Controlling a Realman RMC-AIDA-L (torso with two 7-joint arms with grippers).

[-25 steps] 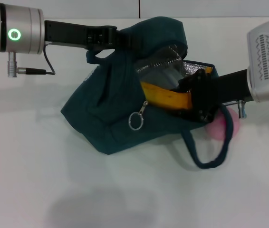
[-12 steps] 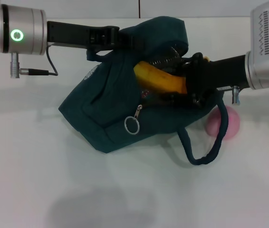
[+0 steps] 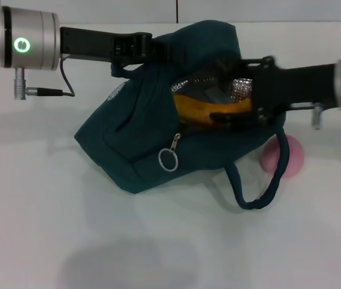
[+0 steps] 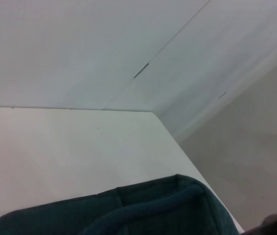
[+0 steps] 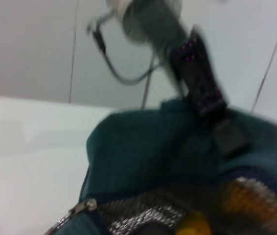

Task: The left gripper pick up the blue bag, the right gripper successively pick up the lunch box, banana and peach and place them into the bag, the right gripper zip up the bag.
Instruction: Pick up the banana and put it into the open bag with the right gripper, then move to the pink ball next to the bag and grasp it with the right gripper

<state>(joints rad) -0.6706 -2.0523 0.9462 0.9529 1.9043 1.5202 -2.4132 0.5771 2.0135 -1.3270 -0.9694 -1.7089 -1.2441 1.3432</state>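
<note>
Head view, peach (image 3: 290,155) beside blue bag (image 3: 137,141), strap seemingly across it

No readable text, brand names or numbers anywhere in these shots, as far as I can tell. Closest thing to a sign is the glowing green ring light (image 3: 20,44) on the silver cylindrical wrist of the left arm, far left in the head view, and that's just a circle, no lettering. There's also a pale round patch (image 3: 118,90) on the left side of the dark teal fabric lunch bag (image 3: 134,138), maybe a logo, but it's way too faint to read.
</note>
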